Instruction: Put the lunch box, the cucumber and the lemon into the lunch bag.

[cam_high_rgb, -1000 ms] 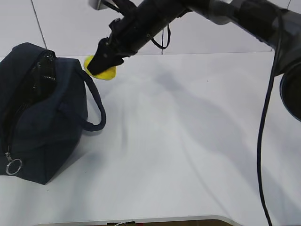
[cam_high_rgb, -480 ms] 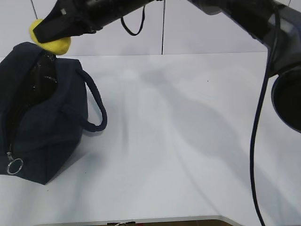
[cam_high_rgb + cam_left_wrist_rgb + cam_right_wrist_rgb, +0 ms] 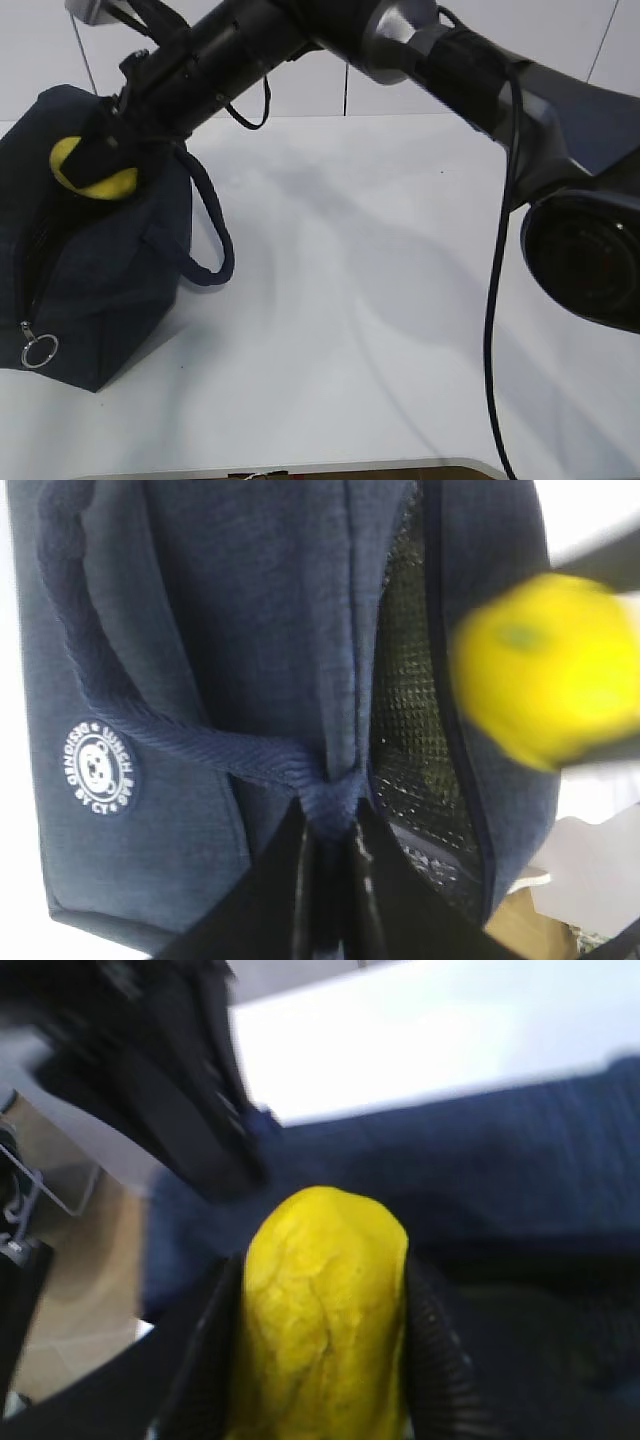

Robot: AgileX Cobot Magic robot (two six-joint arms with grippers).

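Lemon point(image 3: 88, 168) sits clamped between the two dark fingers of the right hand point(image 3: 95, 165), which has reached across from the right of the exterior view to the 10 o'clock corner of the white counter point(image 3: 400, 300). There the fruit hangs right at the open top of the lunch bag point(image 3: 100, 270), over its mouth; whether it touches the fabric cannot be told. In the right wrist view the lemon point(image 3: 320, 1310) fills the gap between the ribbed fingers point(image 3: 440, 1360), with navy cloth just behind it.

The bag stands at 9 o'clock on the counter, its zipper's metal ring pull point(image 3: 39, 351) hanging at the near lower corner and one loop handle point(image 3: 210, 240) drooping toward the counter's middle.

The left hand point(image 3: 325, 880) is closed tight on the bag's other loop handle point(image 3: 150, 740), pinching the rope where it meets the cloth. From that wrist view the foil-lined opening point(image 3: 410, 730) shows at 3 o'clock of the pinch, the blurred lemon point(image 3: 545, 670) beside it, and a small white round emblem point(image 3: 98, 766) at 9 o'clock.
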